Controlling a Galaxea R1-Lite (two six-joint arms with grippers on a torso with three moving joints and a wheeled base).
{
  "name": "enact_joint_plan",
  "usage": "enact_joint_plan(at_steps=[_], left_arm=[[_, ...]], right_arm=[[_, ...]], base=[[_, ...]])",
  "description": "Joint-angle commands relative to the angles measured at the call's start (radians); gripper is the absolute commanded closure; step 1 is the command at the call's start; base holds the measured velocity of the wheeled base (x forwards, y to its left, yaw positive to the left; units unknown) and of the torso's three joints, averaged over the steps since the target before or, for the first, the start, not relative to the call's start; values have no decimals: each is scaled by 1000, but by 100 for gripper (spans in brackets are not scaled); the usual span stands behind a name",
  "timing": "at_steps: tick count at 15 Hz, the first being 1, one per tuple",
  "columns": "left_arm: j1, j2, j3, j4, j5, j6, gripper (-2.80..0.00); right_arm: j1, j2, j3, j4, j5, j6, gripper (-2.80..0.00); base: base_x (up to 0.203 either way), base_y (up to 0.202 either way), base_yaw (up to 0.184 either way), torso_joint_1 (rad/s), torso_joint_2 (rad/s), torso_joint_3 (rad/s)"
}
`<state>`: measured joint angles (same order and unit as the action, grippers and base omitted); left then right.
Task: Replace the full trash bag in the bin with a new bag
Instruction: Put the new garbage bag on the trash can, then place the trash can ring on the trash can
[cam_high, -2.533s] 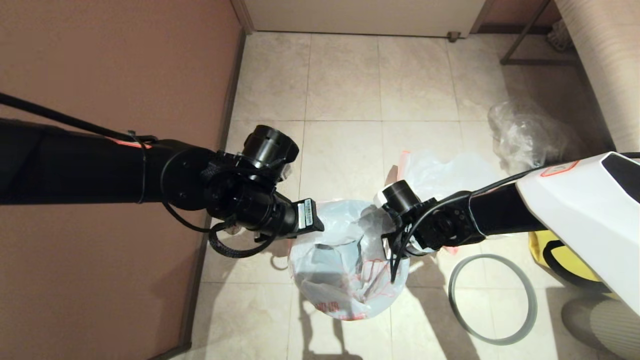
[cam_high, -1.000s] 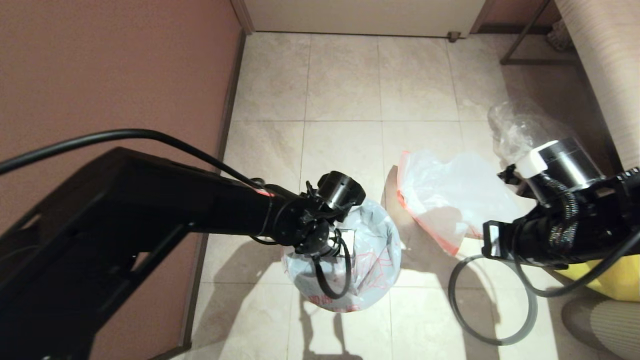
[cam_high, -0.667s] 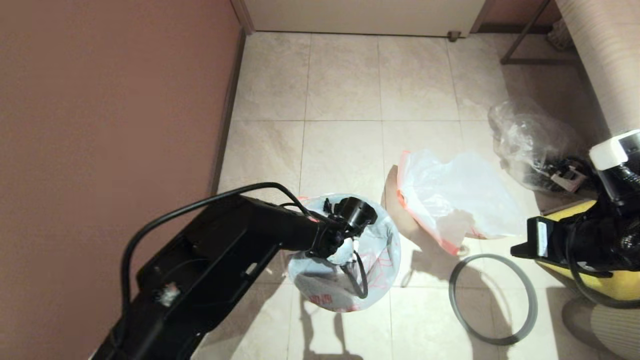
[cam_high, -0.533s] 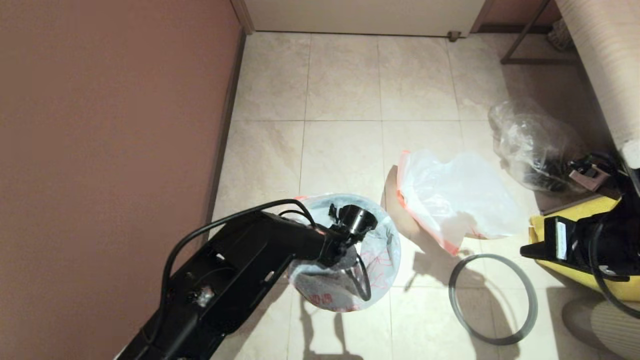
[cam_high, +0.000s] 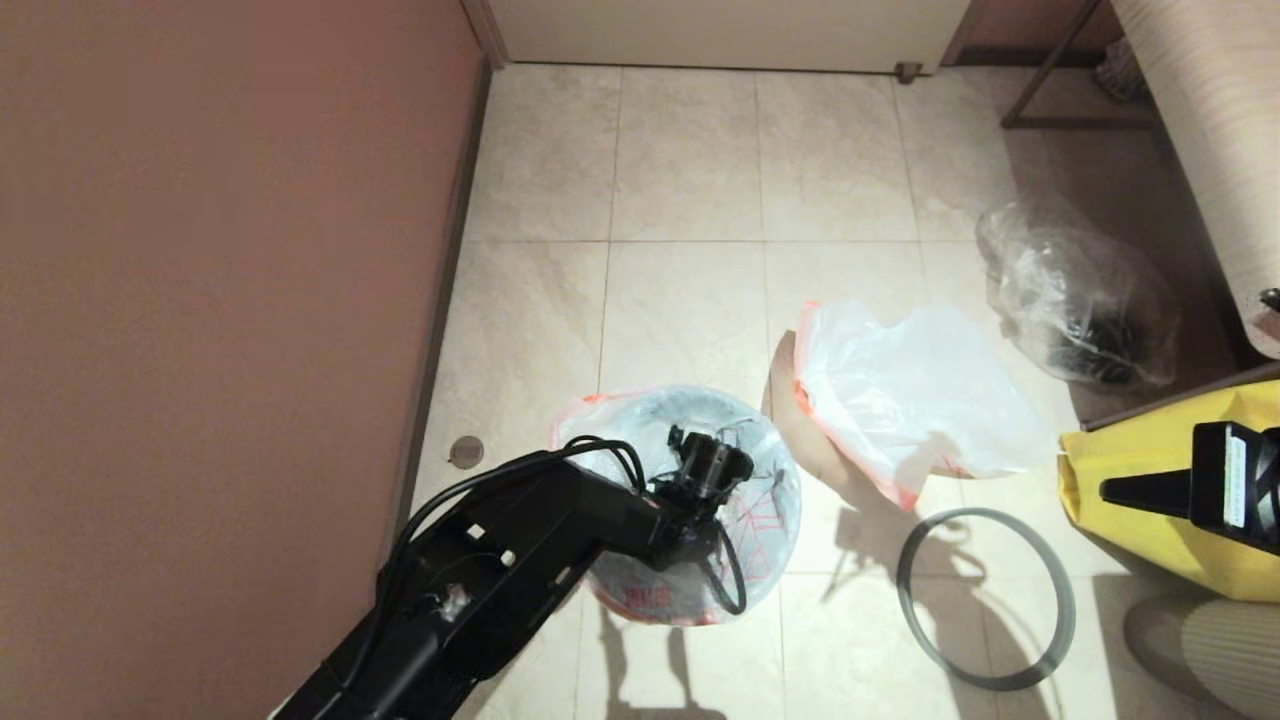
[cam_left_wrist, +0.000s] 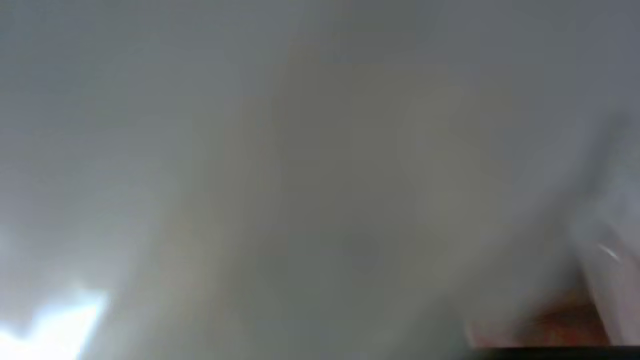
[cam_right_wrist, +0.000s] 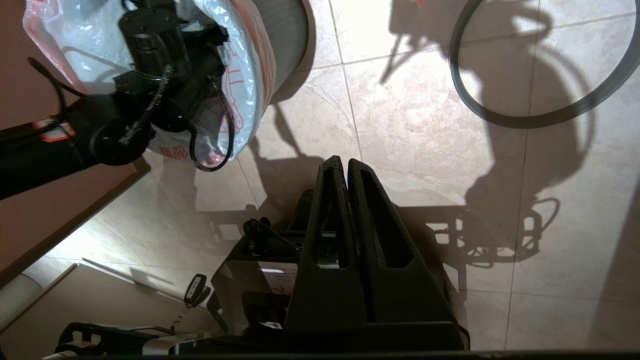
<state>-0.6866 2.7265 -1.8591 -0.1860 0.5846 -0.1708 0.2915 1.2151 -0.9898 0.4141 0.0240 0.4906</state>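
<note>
Left gripper (cam_high: 700, 510) has dropped into the new bag (cam_high: 770, 500) lining the bin (cam_right_wrist: 285, 30), jaws shut empty. Right gripper (cam_right_wrist: 345, 165), shut, pulled away. Liner-seating stage; next probably the grey ring (cam_high: 985, 598), beside the full trash bag (cam_high: 910, 400).

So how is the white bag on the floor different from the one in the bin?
The full trash bag lies bulging on the tiles, with no arm near it, while the new bag is spread open in the bin. The new bag has red leaf lines and writing; the full trash bag shows no print from here. The left arm reaches into the new bag. Both are whitish see-through plastic with orange-pink edges.
</note>
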Motion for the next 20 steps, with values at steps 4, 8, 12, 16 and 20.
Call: enact_joint_plan(at_steps=[4, 8, 12, 16, 20], left_arm=[[-73, -369, 312, -19, 2, -98, 0], [-116, -713, 567, -34, -19, -185, 0], [-6, -877, 573, 127, -33, -180, 0], [27, -997, 496, 236, -55, -167, 0], [-6, -995, 486, 238, -55, -143, 0]], right_arm=[[-23, 22, 8, 40, -7, 41, 0], [-85, 183, 16, 35, -43, 66, 0], [-224, 518, 16, -121, -50, 30, 0], [-377, 906, -38, -386, -59, -223, 0], [-530, 1162, -260, -479, -131, -470, 0]], base=[[0, 0, 0, 0, 0, 0], [0, 0, 0, 0, 0, 0], [0, 0, 0, 0, 0, 0], [0, 0, 0, 0, 0, 0], [0, 0, 0, 0, 0, 0]])
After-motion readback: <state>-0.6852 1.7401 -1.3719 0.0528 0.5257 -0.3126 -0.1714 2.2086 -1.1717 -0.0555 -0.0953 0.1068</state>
